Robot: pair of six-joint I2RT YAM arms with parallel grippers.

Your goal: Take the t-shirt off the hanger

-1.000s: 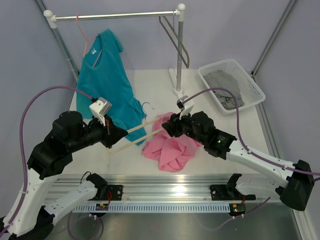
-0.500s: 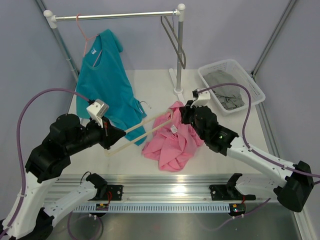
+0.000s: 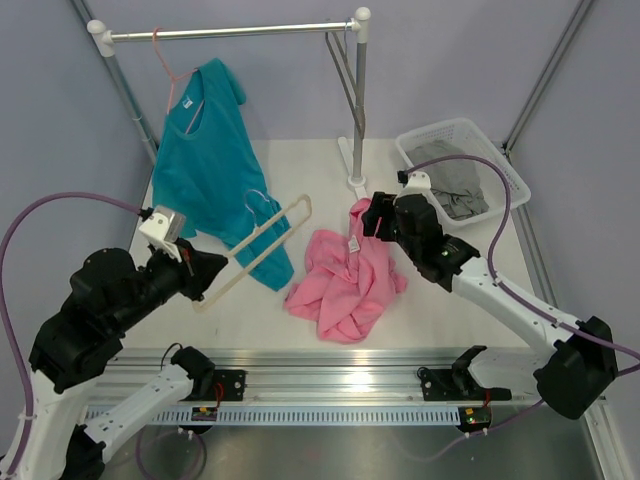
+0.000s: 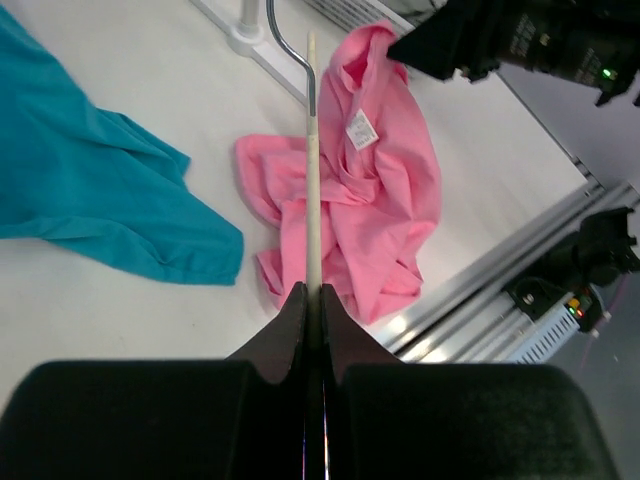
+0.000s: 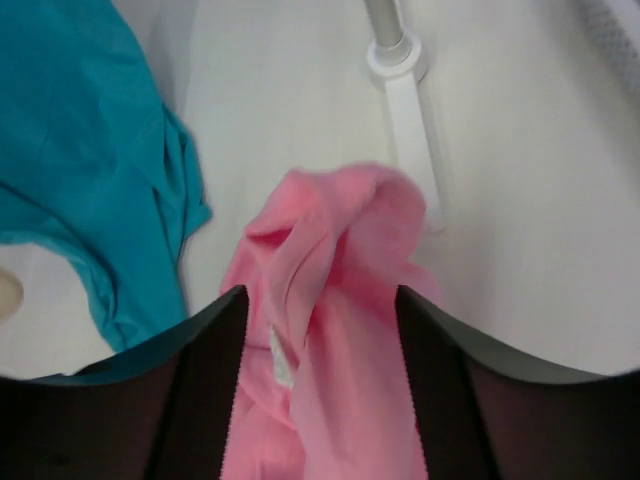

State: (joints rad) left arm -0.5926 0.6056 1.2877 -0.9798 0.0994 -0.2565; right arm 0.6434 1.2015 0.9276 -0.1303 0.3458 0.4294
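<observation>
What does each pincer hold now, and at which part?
Left pincer: the hanger, gripped at one end corner. Right pincer: open over the t-shirt, holding nothing.

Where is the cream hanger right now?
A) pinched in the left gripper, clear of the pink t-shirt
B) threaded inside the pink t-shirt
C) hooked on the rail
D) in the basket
A: the left gripper pinches the hanger; the t-shirt lies apart from it.
</observation>
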